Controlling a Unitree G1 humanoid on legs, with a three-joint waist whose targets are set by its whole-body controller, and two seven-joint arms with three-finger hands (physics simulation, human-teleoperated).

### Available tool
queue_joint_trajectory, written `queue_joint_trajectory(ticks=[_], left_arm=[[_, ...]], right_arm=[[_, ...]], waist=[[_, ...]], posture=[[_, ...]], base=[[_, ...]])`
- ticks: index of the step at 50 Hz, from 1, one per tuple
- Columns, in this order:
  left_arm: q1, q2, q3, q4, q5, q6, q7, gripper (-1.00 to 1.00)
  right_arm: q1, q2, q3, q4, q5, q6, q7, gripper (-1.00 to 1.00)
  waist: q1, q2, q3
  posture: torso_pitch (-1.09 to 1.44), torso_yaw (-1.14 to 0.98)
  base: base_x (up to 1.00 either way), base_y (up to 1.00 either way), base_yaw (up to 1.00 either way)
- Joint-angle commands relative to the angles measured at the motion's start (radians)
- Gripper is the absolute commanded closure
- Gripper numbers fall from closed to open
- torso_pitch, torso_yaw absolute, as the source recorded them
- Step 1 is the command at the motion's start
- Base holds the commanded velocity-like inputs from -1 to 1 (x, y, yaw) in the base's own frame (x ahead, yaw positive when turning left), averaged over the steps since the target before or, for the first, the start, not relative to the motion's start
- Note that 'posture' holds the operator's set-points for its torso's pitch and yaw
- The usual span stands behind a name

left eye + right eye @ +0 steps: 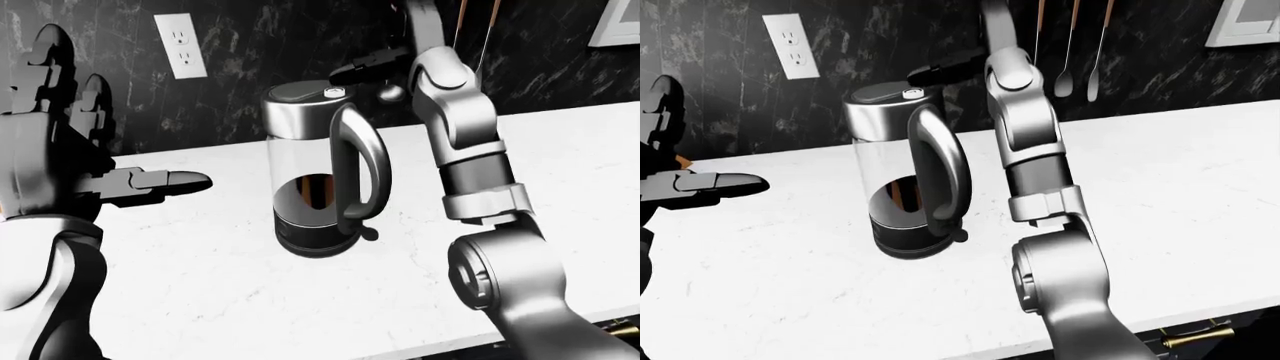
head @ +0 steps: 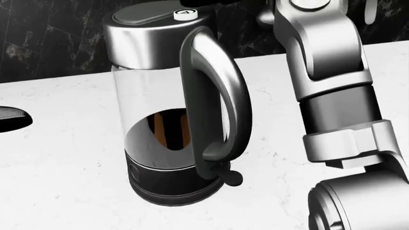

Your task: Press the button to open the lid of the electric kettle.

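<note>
The glass-bodied electric kettle with a brushed steel collar, dark lid and black base [image 1: 320, 176] stands upright on the white marble counter [image 1: 560, 172], a little left of centre in the left-eye view, its curved steel handle [image 1: 362, 169] turned toward the camera. On the lid, at the top of the handle, sits the small round white button [image 2: 185, 14]; the lid lies flat and closed. Dark liquid or a reflection fills the lower part of the glass — I cannot tell which.

The right hand [image 1: 368, 67] comes in above and just right of the lid, its dark fingers pointing left toward the button, close to it but with a gap showing in the right-eye view. How far its fingers are spread cannot be told from these angles. Its silver forearm [image 1: 470, 150] drops down the right side of the view.

The left hand [image 1: 110, 184] hovers well apart at the kettle's left, fingers spread wide, one dark finger pointing at the glass — holding nothing.

Behind, a black marbled wall [image 1: 280, 45] carries a white wall socket [image 1: 180, 45] and hanging utensils [image 1: 1070, 45].
</note>
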Motion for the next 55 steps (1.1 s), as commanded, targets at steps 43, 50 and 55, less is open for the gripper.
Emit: queue_joint_trajectory(ticks=[43, 50, 55], left_arm=[[-0.028, 0.013, 0.012, -0.02, -0.003, -0.022, 0.005, -1.0], [-0.034, 0.017, 0.013, -0.02, -0.007, -0.016, 0.008, -1.0], [-0.035, 0.018, 0.012, -0.02, -0.008, -0.016, 0.01, -1.0]], right_arm=[[-0.022, 0.007, 0.001, -0.057, 0.001, -0.01, -0.004, -1.0], [0.005, -0.003, 0.023, -0.093, -0.042, -0.038, 0.037, -1.0], [0.035, 0.002, 0.027, -0.131, -0.09, -0.049, 0.065, -1.0]], waist=[[-0.004, 0.005, -0.011], [-0.003, 0.004, -0.011], [-0.001, 0.002, -0.011]], posture=[[-0.39, 0.0], [-0.39, 0.0], [-0.39, 0.0]], base=[[0.0, 0.0, 0.0], [0.0, 0.0, 0.0], [0.0, 0.0, 0.0]])
